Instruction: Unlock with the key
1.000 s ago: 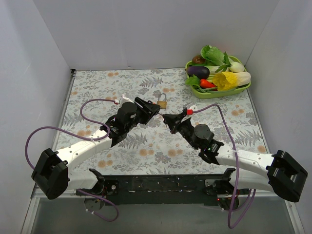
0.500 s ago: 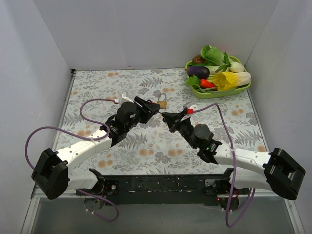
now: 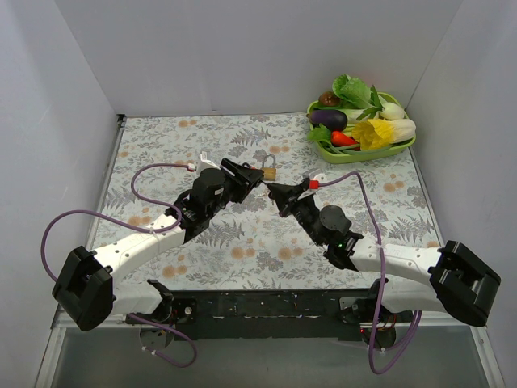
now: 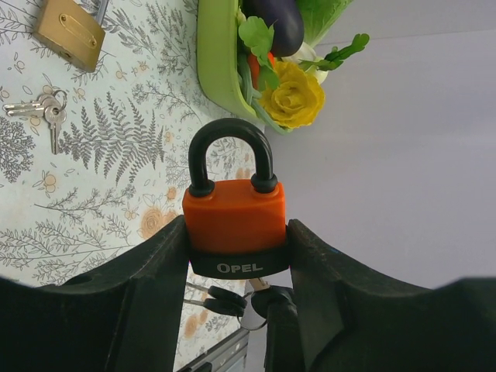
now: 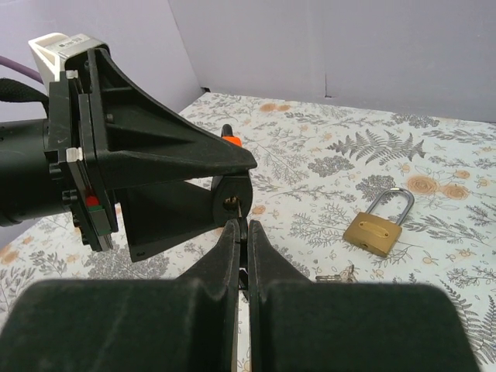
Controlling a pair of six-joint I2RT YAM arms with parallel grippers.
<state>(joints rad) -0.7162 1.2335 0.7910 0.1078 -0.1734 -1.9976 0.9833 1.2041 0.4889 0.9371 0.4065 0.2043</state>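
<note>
green tray (image 4: 217, 54) cropped in left wrist view, brass padlock (image 4: 70, 32) shackle too

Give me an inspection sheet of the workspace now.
Surface: floral cloth, flat.
Job's things: orange padlock, shackle closed; black keys hang below it.
Clutter: brass padlock, small keys beside it, vegetable tray in the far right corner.
Grippers: left gripper holds the orange padlock; right gripper shut at its keyhole, fingers holding a key.
Cables: purple cables loop beside both arms.
Surroundings: white walls; nothing else seen.
</note>
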